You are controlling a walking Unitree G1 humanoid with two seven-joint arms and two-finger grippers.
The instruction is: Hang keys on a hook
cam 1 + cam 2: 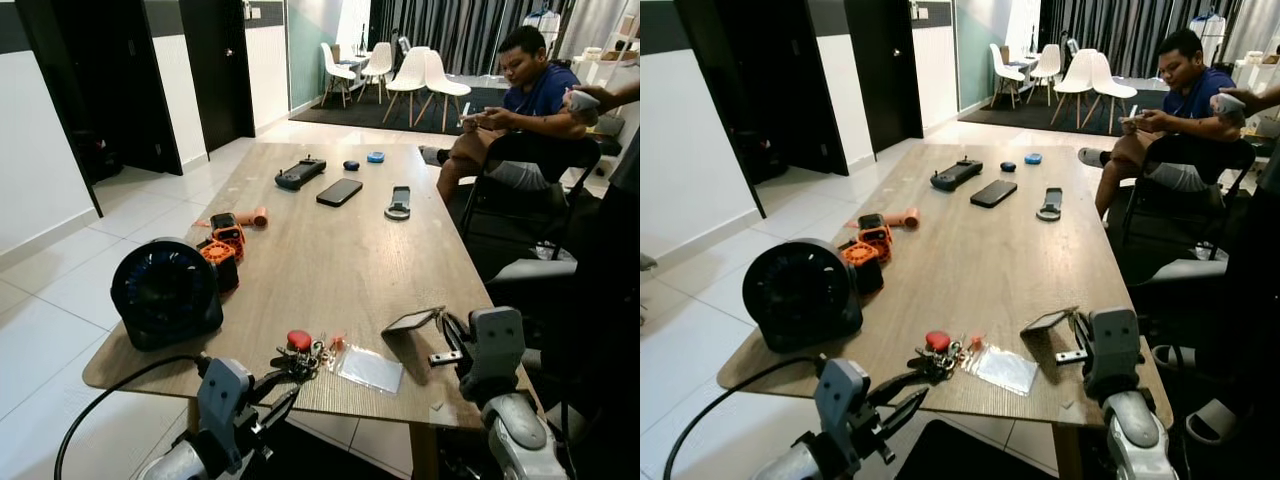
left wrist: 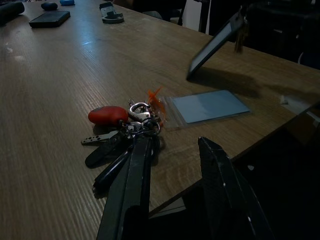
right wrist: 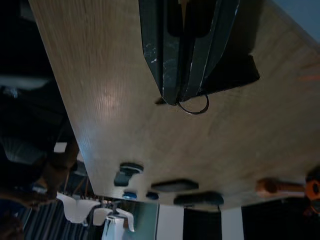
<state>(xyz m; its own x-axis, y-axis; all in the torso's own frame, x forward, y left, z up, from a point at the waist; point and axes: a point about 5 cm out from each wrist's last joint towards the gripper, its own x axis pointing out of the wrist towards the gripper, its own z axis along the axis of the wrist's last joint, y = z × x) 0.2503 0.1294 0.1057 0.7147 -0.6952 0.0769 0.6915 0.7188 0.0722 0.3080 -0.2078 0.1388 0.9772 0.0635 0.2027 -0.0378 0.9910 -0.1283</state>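
A bunch of keys [image 1: 298,350] with a red fob lies near the front edge of the wooden table [image 1: 330,250]. My left gripper [image 1: 284,391] reaches in low from that edge, open. In the left wrist view one of its fingers [image 2: 131,185] lies over the near side of the keys [image 2: 122,127] and the other stands apart to the side. My right gripper [image 1: 441,319] is shut on a thin dark plate [image 1: 409,321] held tilted over the table at the front right. A small metal ring [image 3: 193,108] hangs at its fingertips [image 3: 172,75].
A clear plastic pouch [image 1: 370,368] lies beside the keys. A black round fan [image 1: 165,290] and orange tools [image 1: 222,243] stand at the left. A phone [image 1: 340,191], a controller [image 1: 300,173] and small items lie further back. A person [image 1: 530,95] sits at the far right.
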